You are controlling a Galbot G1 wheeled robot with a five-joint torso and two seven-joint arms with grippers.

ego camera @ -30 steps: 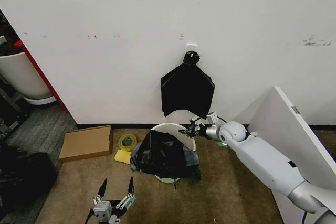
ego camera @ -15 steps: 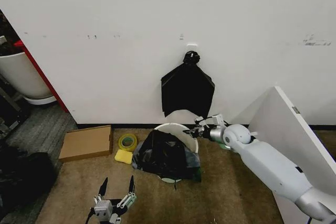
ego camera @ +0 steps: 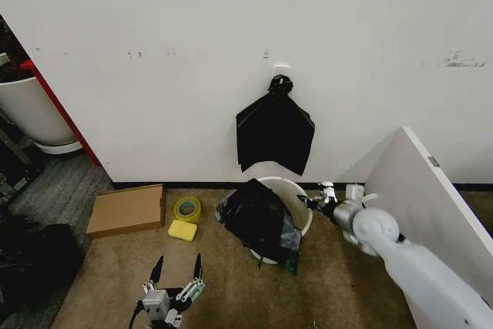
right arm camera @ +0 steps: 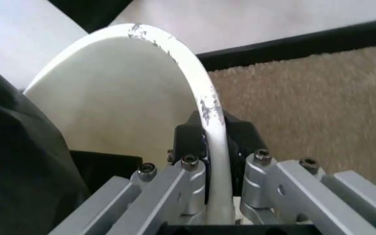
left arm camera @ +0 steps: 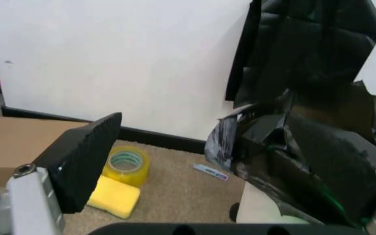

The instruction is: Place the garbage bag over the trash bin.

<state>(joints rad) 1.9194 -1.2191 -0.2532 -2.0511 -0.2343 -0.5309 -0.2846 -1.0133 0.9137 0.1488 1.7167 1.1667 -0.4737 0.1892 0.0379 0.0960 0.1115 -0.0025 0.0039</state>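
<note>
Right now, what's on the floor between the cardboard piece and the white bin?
In the head view, a yellow tape roll and a yellow sponge lie between the cardboard and the trash bin.

Right arm extended forward, its right gripper at the 3 o'clock side of the trash bin, fingers clamped across the rim. Left gripper low and near, fingers spread apart, holding nothing.

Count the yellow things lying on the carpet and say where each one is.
2. The roll of yellow tape lies by the wall, right of the cardboard; the yellow sponge lies just in front of it. More may be hidden behind the trash bin.
</note>
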